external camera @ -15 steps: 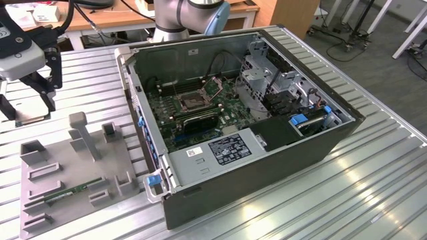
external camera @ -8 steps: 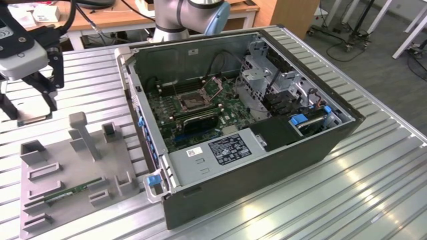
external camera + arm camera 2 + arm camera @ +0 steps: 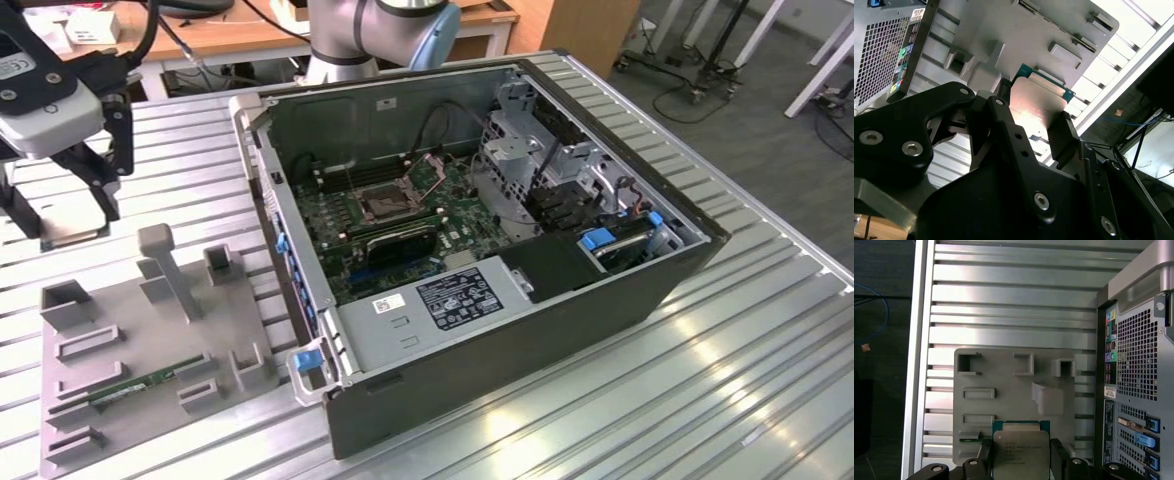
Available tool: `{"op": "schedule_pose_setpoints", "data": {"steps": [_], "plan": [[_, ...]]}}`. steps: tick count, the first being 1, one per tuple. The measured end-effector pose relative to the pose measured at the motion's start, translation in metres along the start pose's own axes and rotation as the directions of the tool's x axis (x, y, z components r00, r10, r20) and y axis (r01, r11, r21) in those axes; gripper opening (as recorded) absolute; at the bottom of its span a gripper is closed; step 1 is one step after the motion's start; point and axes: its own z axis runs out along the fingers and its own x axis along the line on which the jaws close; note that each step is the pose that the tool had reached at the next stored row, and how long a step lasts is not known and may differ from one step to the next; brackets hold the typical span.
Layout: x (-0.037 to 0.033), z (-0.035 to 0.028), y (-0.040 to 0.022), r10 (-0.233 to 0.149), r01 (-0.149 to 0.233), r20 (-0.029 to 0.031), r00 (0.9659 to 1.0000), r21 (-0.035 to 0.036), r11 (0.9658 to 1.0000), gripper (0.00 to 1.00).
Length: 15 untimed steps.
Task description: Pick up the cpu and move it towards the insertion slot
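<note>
Cpu (image 3: 1020,454) was clamped between the two dark fingers (image 3: 985,456) of the claw (image 3: 1021,460) in the first wrist view. Silvery top faced the camera, with a thin green rim along one edge. The fingers pressed on opposite sides of it, so the claw was closed only to the chip's width. Under it lay a grey tray (image 3: 1004,375) with moulded pockets, resting on the ribbed metal bench (image 3: 1004,300). The cpu was held above the tray. A short green bit of a memory stick (image 3: 970,440) showed in one pocket, just beside a finger. The perforated rear wall of a computer case (image 3: 1136,355) stood next to the tray.

Second wrist view: the cpu (image 3: 1039,102) again sat gripped between the fingers (image 3: 1063,131), its flat face catching a warm glare. The tray (image 3: 1019,30) lay beyond it.

Exterior view: the claw (image 3: 67,205) hung at the exterior view's left, over the bench (image 3: 694,400) by the far end of the tray (image 3: 147,335). The memory stick (image 3: 134,385) lay near the tray's near edge. The computer case (image 3: 454,400) stood open side up at the exterior view's right of the tray. The insertion slot (image 3: 388,203), a silver frame with a dark centre, sat on the green board inside the case, well apart from the claw.
</note>
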Motion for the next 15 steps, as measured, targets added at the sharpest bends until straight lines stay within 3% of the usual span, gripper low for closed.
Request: {"op": "schedule_pose_setpoints", "data": {"steps": [15], "plan": [[-0.0158,0.0,-0.0003,0.0,0.0,0.0,1.0,0.0,1.0,0.54]]}}
